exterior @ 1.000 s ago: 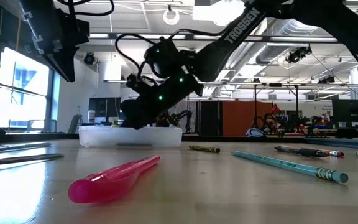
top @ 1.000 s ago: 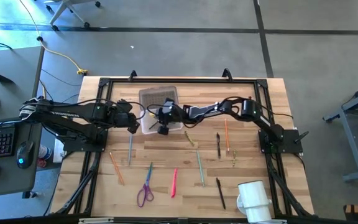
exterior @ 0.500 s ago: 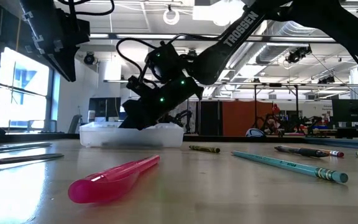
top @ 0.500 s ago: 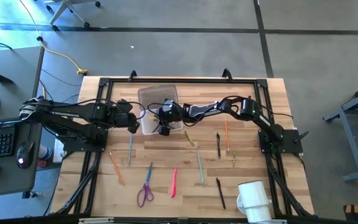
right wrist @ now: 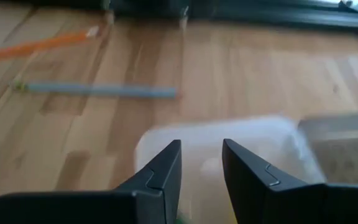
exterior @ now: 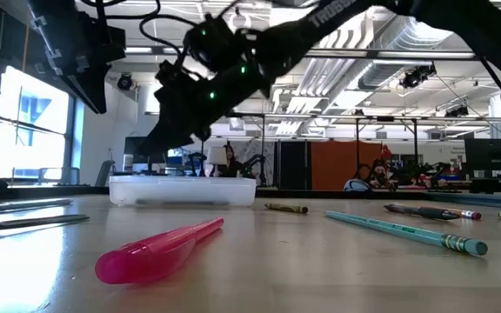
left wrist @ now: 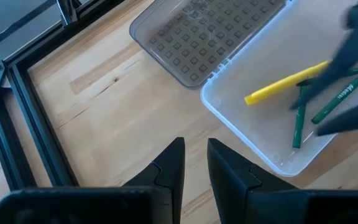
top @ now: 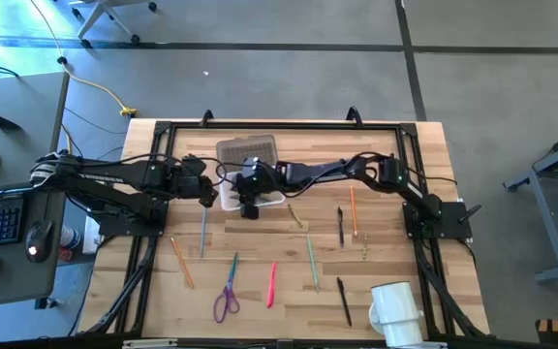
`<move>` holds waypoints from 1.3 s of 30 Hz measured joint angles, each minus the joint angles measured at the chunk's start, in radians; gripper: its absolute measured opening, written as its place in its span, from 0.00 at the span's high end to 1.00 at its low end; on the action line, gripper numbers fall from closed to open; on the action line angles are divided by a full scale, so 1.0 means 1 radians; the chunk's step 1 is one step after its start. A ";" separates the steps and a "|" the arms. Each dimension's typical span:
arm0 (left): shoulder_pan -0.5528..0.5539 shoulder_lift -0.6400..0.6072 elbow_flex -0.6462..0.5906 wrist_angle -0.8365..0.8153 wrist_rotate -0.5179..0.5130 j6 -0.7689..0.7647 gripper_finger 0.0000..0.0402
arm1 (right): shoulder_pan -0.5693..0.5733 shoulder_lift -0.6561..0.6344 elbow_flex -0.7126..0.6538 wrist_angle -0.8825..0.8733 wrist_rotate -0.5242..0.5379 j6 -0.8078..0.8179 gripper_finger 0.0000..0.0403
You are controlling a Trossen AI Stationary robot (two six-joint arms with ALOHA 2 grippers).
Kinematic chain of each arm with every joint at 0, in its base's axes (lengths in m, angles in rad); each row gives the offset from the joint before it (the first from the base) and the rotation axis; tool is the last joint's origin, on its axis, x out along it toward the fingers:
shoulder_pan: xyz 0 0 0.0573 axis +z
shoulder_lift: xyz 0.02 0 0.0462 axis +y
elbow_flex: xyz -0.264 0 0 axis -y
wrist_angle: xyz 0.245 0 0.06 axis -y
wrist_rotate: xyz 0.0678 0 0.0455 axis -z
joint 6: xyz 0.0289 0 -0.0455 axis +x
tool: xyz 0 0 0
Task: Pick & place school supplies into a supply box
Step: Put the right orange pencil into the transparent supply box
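The supply box [left wrist: 272, 93] is a clear tub standing on the table's far left-centre [top: 229, 197] [exterior: 183, 189]. It holds a yellow marker [left wrist: 284, 84] and green pens [left wrist: 337, 102]. My right gripper [right wrist: 201, 163] hovers above the box [right wrist: 229, 140], its fingers apart by a narrow gap and holding nothing. My left gripper [left wrist: 196, 158] waits just left of the box, fingers a narrow gap apart, also holding nothing. Loose supplies lie flat on the table: purple scissors [top: 227, 296], a pink pen [top: 271, 284] [exterior: 159, 248], a green pencil [top: 311, 260] and black pens [top: 339, 225].
A flat grey textured lid [top: 247, 150] [left wrist: 210, 31] lies at the box's far side. A white mug [top: 395, 310] stands at the near right corner. A grey pencil [top: 202, 233] and orange pencils [top: 180, 262] [top: 353, 208] lie about. Black frame rails [left wrist: 17, 112] border the table.
My right gripper was tipped down into the box and has risen clear above it, shifting slightly toward the table's left edge. The box has stayed where it was.
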 joint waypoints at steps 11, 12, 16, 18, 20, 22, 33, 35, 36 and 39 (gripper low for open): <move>0.000 0.000 0.000 -0.019 0.002 0.000 0.74 | 0.085 -0.175 0.083 -0.627 0.186 0.133 0.77; 0.000 0.000 0.000 -0.019 0.002 0.000 0.74 | 0.093 -0.190 0.083 -0.694 0.237 0.161 0.78; 0.000 0.000 0.000 -0.021 0.004 0.000 0.74 | 0.116 -0.238 0.082 -0.964 0.364 0.290 0.80; 0.000 0.000 0.000 -0.021 0.005 0.000 0.74 | 0.125 -0.255 0.082 -1.059 0.371 0.336 0.81; 0.000 0.000 -0.007 -0.011 0.005 0.000 0.74 | 0.138 -0.271 0.072 -1.135 0.393 0.385 0.83; 0.000 0.000 -0.027 -0.003 0.015 0.000 0.74 | 0.153 -0.300 0.021 -1.157 0.437 0.417 0.86; 0.000 0.000 -0.066 0.012 0.068 -0.019 0.74 | 0.168 -0.644 -0.514 -1.056 0.490 0.858 0.91; 0.000 0.000 -0.066 0.031 0.081 -0.019 0.74 | 0.178 -0.726 -0.624 -0.990 0.512 0.935 0.90; 0.000 0.001 -0.066 0.046 0.082 -0.019 0.74 | 0.185 -0.770 -0.681 -0.946 0.528 0.967 0.89; 0.000 0.001 -0.066 0.094 0.084 -0.014 0.74 | 0.206 -0.878 -0.834 -0.760 0.560 1.016 0.87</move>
